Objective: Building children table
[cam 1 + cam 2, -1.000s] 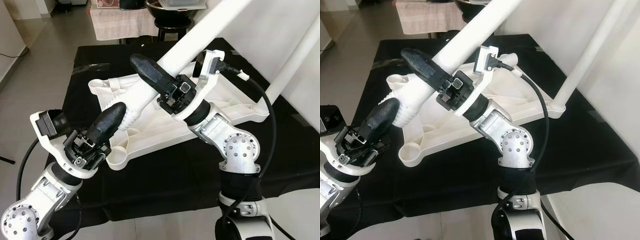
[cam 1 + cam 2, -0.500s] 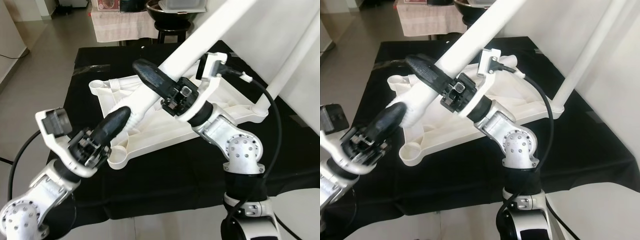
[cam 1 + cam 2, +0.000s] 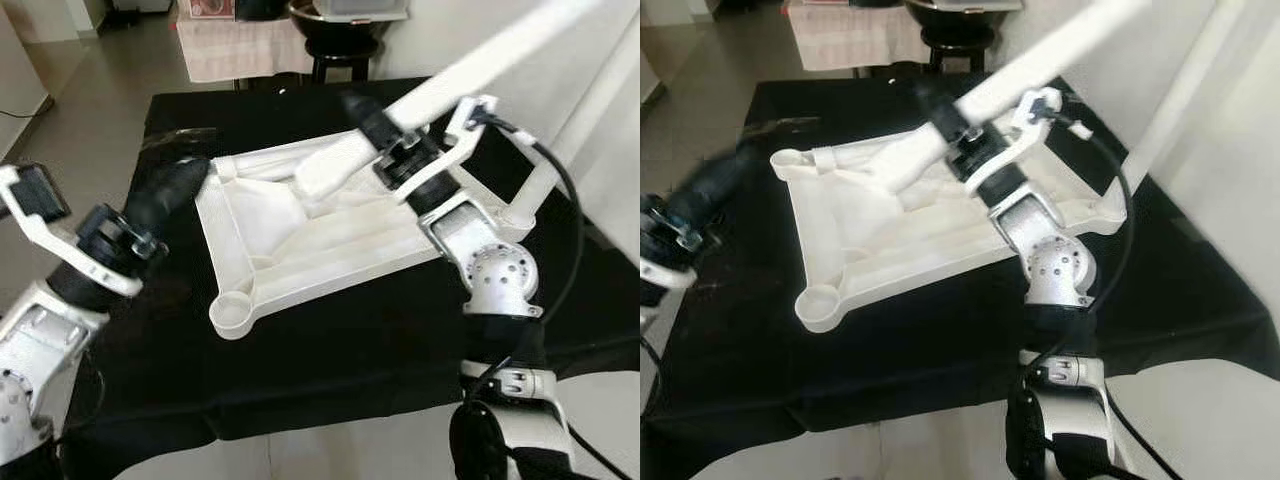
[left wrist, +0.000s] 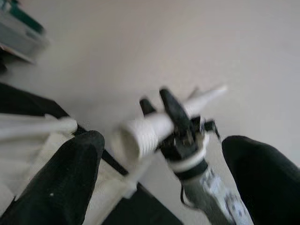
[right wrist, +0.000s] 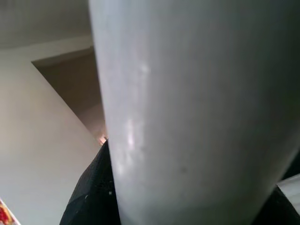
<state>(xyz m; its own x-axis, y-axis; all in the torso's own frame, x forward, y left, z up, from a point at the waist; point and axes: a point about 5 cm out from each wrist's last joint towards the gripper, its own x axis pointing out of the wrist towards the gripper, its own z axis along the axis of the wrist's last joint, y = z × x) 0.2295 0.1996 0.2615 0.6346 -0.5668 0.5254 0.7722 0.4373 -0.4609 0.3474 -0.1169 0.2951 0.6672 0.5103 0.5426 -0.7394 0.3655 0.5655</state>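
Tabletop, white, upside down on black cloth. R gripper clamped round white leg, held tilted above tabletop. L gripper fingers apart, empty, beside tabletop's left corner.

The right gripper is clamped around a white table leg, its silver arm bent steeply upward from the elbow with a black cable looping beside the wrist. The left gripper reaches forward from the left on a raised arm, its two black fingers spread apart, holding nothing.
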